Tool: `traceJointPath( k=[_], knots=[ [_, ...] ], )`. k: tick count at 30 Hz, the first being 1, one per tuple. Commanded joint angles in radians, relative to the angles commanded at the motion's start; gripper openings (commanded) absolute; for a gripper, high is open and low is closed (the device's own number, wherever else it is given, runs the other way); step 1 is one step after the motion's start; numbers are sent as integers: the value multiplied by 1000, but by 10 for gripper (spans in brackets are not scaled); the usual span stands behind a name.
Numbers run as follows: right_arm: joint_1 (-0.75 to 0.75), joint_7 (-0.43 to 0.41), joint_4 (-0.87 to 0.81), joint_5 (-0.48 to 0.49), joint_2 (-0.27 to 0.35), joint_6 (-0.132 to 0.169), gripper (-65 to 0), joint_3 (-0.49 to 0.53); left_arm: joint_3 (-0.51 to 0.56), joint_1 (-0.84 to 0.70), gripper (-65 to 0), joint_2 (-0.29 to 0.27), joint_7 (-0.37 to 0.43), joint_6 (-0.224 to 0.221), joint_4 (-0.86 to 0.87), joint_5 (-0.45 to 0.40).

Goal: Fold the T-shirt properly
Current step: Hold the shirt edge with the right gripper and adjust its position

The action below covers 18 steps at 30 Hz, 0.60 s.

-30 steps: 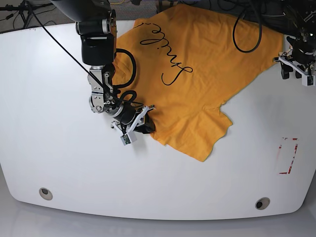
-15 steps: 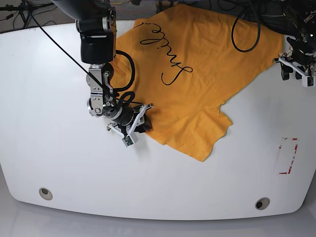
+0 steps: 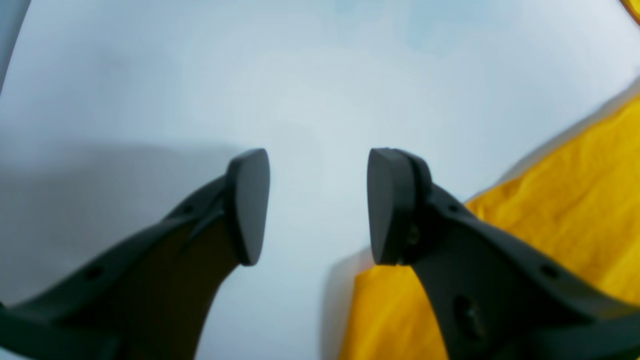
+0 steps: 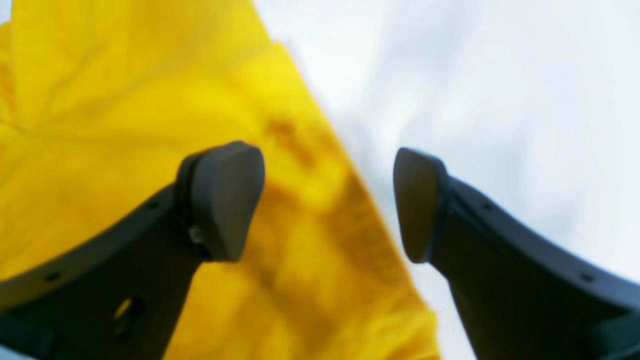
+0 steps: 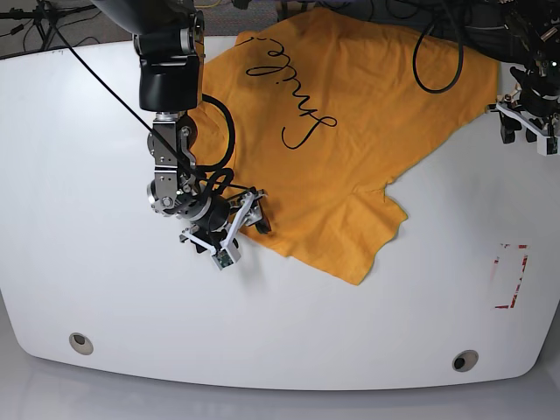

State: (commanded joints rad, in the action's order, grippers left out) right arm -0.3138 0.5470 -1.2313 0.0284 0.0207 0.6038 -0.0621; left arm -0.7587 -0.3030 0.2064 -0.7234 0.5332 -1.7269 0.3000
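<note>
We see the T-shirt (image 5: 350, 131) lying spread on the white table (image 5: 105, 289), printed side up, its black "Smile" script (image 5: 293, 92) running diagonally across the chest; it sits toward the far side, with one edge reaching past the table's far rim and a sleeve (image 5: 363, 241) pointing toward the near side. No fold shows anywhere in the cloth, so we judge the task to be at its very start: the whole folding, sleeves and body alike, is left to do. Our right gripper (image 5: 234, 229) hangs low at the shirt's near-left border, and in the right wrist view its fingers stand apart, one over the yellow cloth (image 4: 150, 100) and the other over bare table, straddling the edge with nothing clamped between them. Our left gripper (image 5: 525, 129) waits at the shirt's opposite border on the far right; in the left wrist view its fingertips (image 3: 247, 205) are likewise spread and empty, with only a corner of the fabric beside one finger. A red-marked rectangle (image 5: 510, 276) lies on the table well apart from the shirt.
</note>
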Motion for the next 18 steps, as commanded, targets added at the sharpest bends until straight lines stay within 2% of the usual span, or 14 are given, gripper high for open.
traceJointPath(
  k=[14, 18],
  knots=[
    [2, -6, 54, -2, 12, 2, -219, -6, -2, 2, -362, 0, 2, 0, 0, 3],
    [2, -51, 97, 0, 29, 2, -219, -6, -2, 2, -362, 0, 2, 0, 0, 3]
  ],
)
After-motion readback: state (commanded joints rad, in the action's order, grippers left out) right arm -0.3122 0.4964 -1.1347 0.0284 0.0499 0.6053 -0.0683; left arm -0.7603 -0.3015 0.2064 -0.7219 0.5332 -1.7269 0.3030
